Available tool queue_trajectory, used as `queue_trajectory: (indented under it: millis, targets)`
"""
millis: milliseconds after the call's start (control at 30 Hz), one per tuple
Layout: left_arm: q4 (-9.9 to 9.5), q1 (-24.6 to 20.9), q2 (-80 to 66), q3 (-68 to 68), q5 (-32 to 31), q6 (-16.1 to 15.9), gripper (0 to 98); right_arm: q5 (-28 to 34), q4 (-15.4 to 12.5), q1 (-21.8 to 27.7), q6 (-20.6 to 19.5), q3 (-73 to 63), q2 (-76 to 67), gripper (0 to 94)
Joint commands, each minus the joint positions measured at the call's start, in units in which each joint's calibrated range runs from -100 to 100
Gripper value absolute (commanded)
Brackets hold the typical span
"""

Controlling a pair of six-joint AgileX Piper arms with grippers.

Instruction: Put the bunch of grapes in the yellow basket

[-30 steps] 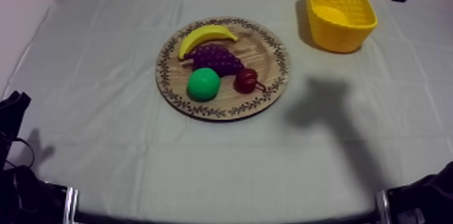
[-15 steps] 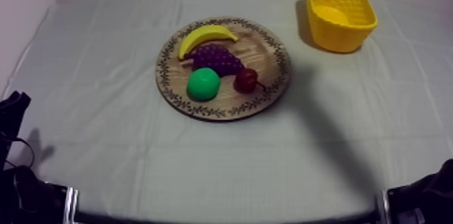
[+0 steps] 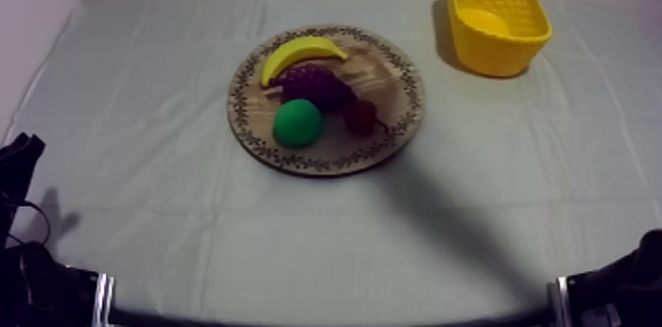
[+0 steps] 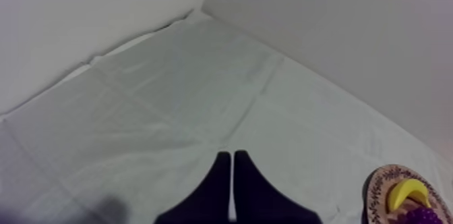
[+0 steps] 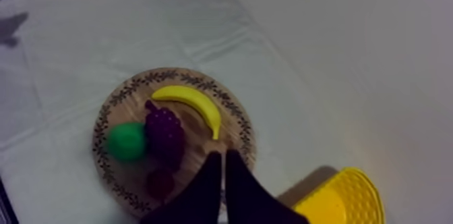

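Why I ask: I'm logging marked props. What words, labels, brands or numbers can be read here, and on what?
No readable text anywhere.
The wooden board has only an ornamental pattern on its rim, no letters.
The yellow basket, bunch of grapes, banana and cloth bear no marks.

Item count, top view:
- round wooden board (image 3: 390,73): 1, centre of frame.
- yellow basket (image 3: 500,55): 1, upper right of frame.
- Toy fruit on the board, 4 in total: banana (image 3: 300,55): 1; bunch of grapes (image 3: 313,83): 1; round green fruit (image 3: 297,122): 1; small red fruit (image 3: 361,116): 1.
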Motion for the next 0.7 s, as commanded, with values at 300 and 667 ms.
queue_trajectory:
  millis: [300,667]
  targets:
    - [-0.01,-0.01,-0.03,0.01,0.03,0.03,0.1,6.44,2.51,-2.71,0.61,-5.3,10.42,0.4]
    - [-0.01,-0.01,-0.03,0.01,0.03,0.04,0.1,11.71,3.33,-4.13,0.3,-12.54,19.43,0.4]
